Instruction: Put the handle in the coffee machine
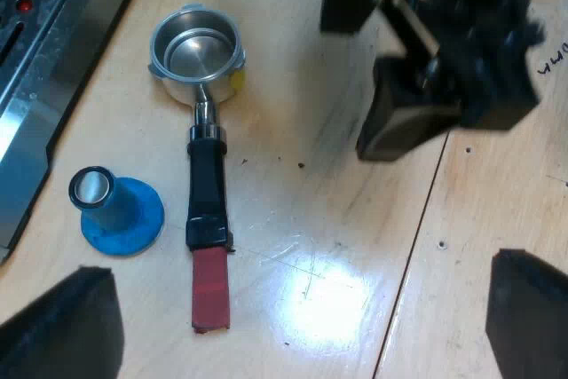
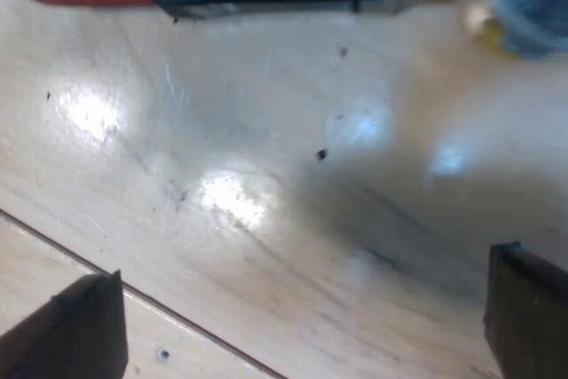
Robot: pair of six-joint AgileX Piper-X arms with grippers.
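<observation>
Wooden table top (image 1: 266, 219) bearing the metal holder (image 1: 197, 46), which lies loose and flat with its basket mouth upward and its dark handle (image 1: 206, 184) running out to the red end (image 1: 210, 290); the espresso machine (image 1: 35, 68) stands near the basket, and the holder is not yet at its front, so the task is judged barely begun. A blue tamper (image 1: 115, 212) stands just beside the handle without touching it. The left gripper (image 1: 297, 326) hovers over the table near the red end, fingers spread wide with nothing between them. The right gripper (image 2: 306, 317) hangs low over the bare wood close beside the handle, fingers likewise wide apart and empty; the handle lies across the table ahead of them, not between them. The step in hand is judged to be the approach for the grasp, most likely by the right gripper. To do it well, the fingers should straddle the black part of the handle square to its length, nearer the metal neck than the red end, so that the heavy basket does not droop on lifting. Descent should be straight down, since a sideways nudge could roll the round handle or knock the tamper. The grip should close firmly before any lift, and the holder should be carried level, rim upward, so that it meets the machine squarely and can be turned to lock
</observation>
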